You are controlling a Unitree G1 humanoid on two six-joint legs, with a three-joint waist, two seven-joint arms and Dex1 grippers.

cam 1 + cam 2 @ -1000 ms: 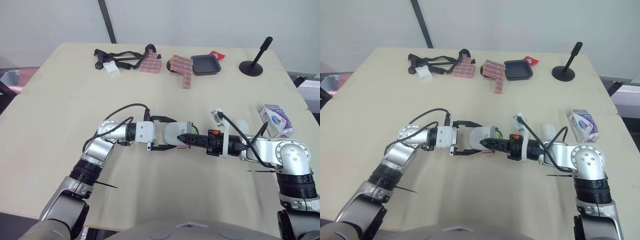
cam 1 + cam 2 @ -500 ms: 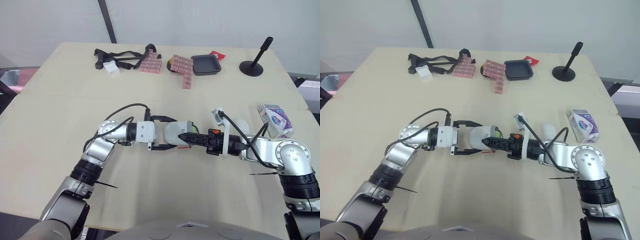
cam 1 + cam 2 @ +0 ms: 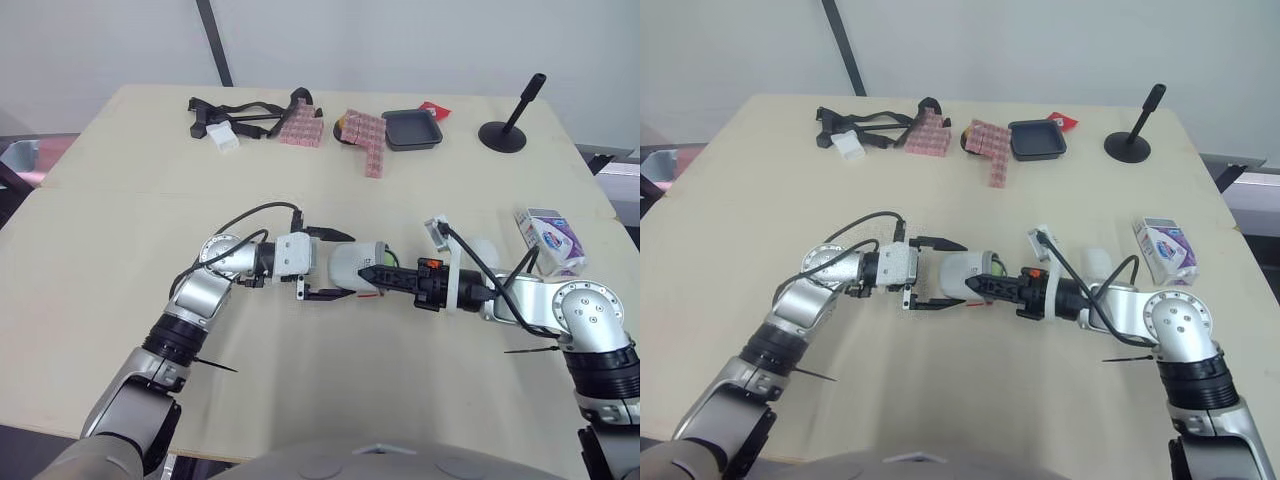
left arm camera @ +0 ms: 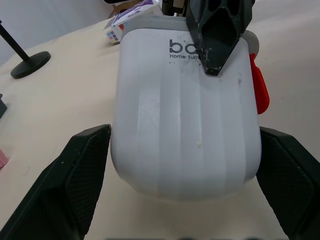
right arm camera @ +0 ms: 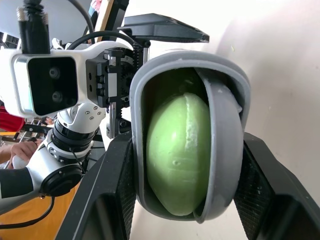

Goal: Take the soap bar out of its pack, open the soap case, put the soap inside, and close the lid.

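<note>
Since the soap (image 5: 179, 155) already sits inside the case (image 3: 352, 268), you are at the lid-closing step. Your left pincer (image 3: 340, 267) clamps the smooth, white, ribbed shell by its sides, mid-worktop (image 3: 120, 250). Your right pincer (image 3: 368, 273) pinches the grey-rimmed mouth, where the lid (image 5: 222, 145) stands ajar. Press squarely until it seats over the rounded, waxy green bar.

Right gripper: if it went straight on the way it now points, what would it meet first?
The soap case, directly in front of the right gripper, with the green soap visible inside. The left gripper lies just beyond it.
</note>
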